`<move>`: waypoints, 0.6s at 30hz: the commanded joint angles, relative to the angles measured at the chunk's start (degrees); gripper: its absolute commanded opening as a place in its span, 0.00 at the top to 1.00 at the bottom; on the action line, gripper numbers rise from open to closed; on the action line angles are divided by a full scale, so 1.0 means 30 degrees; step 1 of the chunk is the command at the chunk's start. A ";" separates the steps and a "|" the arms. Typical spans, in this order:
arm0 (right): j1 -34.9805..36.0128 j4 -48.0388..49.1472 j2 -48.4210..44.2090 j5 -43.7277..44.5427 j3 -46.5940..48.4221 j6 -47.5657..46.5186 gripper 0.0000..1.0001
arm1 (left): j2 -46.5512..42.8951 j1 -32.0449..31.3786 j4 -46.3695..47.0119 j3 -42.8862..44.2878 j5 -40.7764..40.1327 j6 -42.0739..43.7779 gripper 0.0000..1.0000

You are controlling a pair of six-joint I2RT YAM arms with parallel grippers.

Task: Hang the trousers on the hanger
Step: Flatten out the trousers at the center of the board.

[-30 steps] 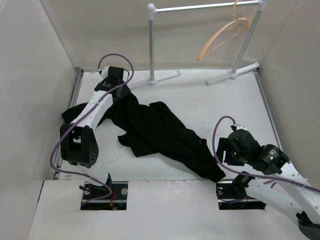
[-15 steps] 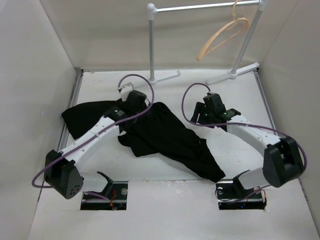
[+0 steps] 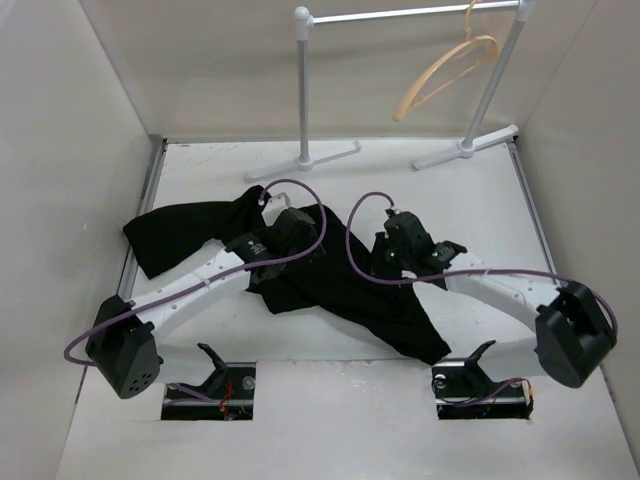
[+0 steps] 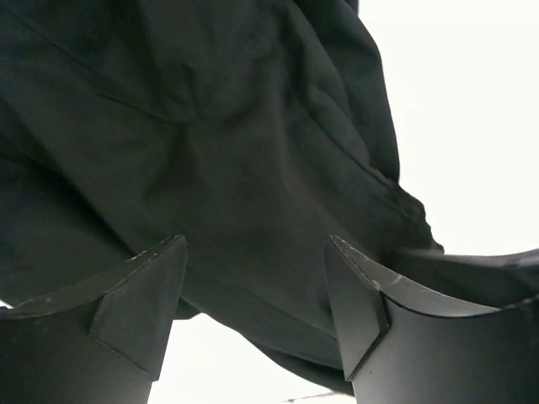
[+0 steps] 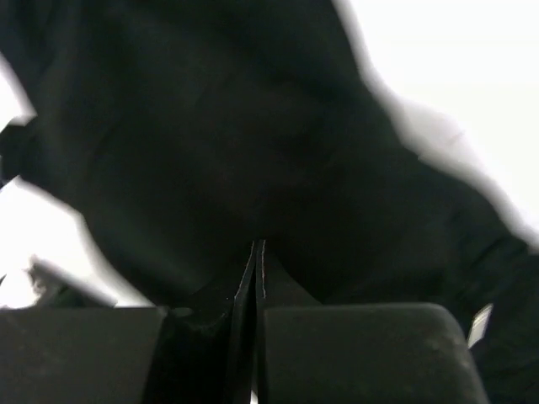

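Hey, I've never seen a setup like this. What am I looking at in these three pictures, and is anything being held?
Two white robot arms sit at a table. The wide picture looks down from above; the other two come from cameras on each wrist. Black trousers lie crumpled on the table, and a wooden hanger hangs on the rail behind. The left tool hovers open over the cloth. The right tool is shut at the cloth; a pinch can't be confirmed.

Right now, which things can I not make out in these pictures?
- Right wrist view: whether the shut right gripper pinches the trousers; blur and black cloth hide it.
- Top view: the left gripper fingertips, under its own wrist.
- Top view: the hanger hook, thin, partly cut by the upper edge.
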 commanded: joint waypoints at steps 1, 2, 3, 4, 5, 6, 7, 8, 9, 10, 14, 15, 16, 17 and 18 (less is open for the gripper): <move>0.1194 0.0290 -0.2064 -0.0018 -0.0889 0.1680 0.95 | 0.0385 -0.0709 0.1051 -0.0068 0.0517 -0.0743 0.35; 0.1487 0.0348 -0.2678 -0.0135 -0.1299 0.2090 0.95 | 0.0796 -0.0943 0.1255 0.0165 0.0517 -0.0685 0.34; 0.1780 0.0407 -0.3322 -0.0136 -0.1651 0.2530 0.95 | 0.1148 -0.1061 0.1431 0.0371 0.0575 -0.0656 0.34; 0.2073 0.0378 -0.3909 -0.0049 -0.1945 0.2940 0.95 | 0.1819 -0.1179 0.1694 0.0866 0.0866 -0.0597 0.33; 0.2279 0.0291 -0.4379 0.0010 -0.2122 0.3176 0.95 | 0.2261 -0.1325 0.1755 0.1190 0.1101 -0.0539 0.33; 0.2397 0.0174 -0.4731 0.0010 -0.2240 0.3207 0.94 | 0.2961 -0.1500 0.1668 0.1686 0.1364 -0.0480 0.34; 0.2399 -0.0204 -0.5228 0.0155 -0.2328 0.3208 0.93 | 0.3664 -0.1647 0.1464 0.2039 0.1454 -0.0451 0.35; 0.2370 -0.0701 -0.5755 0.0534 -0.2387 0.3092 0.88 | 0.4309 -0.1794 0.1346 0.2246 0.1513 -0.0450 0.37; 0.2195 -0.1257 -0.6340 0.1118 -0.2445 0.3004 0.82 | 0.4896 -0.1911 0.1229 0.2393 0.1484 -0.0450 0.42; 0.1816 -0.1698 -0.7013 0.1762 -0.2475 0.2829 0.75 | 0.5424 -0.1941 0.1112 0.2452 0.1397 -0.0450 0.48; -0.0875 -0.2901 -0.8600 0.2325 -0.2563 0.1599 0.52 | 0.4821 -0.1882 0.0702 0.1900 -0.0179 -0.1033 0.94; -0.1608 -0.3019 -0.8660 0.2296 -0.2621 0.1422 0.50 | 0.3741 -0.1970 0.0614 0.1171 -0.0882 -0.1355 0.95; -0.2253 -0.3049 -0.8603 0.2267 -0.2651 0.1276 0.48 | 0.2454 -0.2087 0.0671 0.0149 -0.1527 -0.1677 0.96; -0.2811 -0.3050 -0.8341 0.2266 -0.2651 0.1129 0.47 | 0.1194 -0.2146 0.0671 -0.0935 -0.1911 -0.2116 0.96; -0.3251 -0.2934 -0.7933 0.2266 -0.2564 0.1012 0.45 | -0.0182 -0.2118 0.0526 -0.2222 -0.2117 -0.2758 0.96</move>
